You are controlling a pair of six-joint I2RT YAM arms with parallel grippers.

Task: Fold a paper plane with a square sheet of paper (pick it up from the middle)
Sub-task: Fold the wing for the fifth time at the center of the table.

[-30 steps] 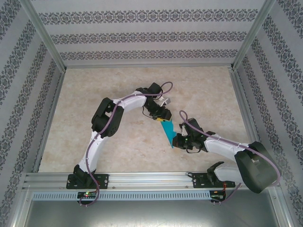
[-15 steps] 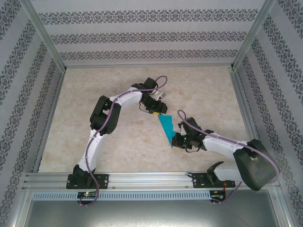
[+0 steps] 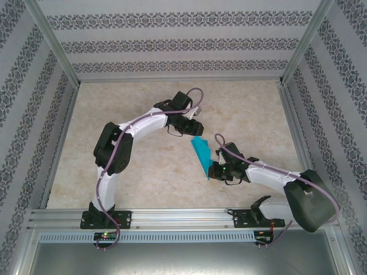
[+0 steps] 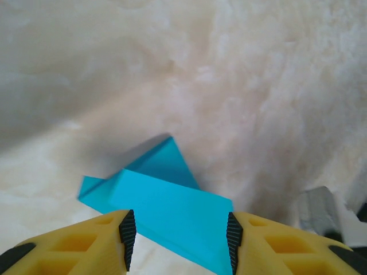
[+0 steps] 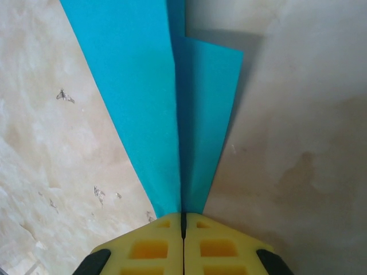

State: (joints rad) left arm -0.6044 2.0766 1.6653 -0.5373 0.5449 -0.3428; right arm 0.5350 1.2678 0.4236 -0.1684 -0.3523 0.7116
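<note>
Folding near done: your right gripper (image 5: pixel 183 220) clamps the paper plane (image 5: pixel 143 103) at its narrow end; left gripper (image 4: pixel 178 235) half-open (empty). Crease wings next.

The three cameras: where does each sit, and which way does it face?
Top external: above, behind the arms, looking down at the table; both arms show.
Left wrist: on left arm, facing the paper plane past the open left gripper.
Right wrist: on right arm, along the paper plane; right gripper pinches it.
All share the plane.

Robot lab cell, aluminium frame (image 3: pixel 183 216), patterned walls (image 3: pixel 183 43)
</note>
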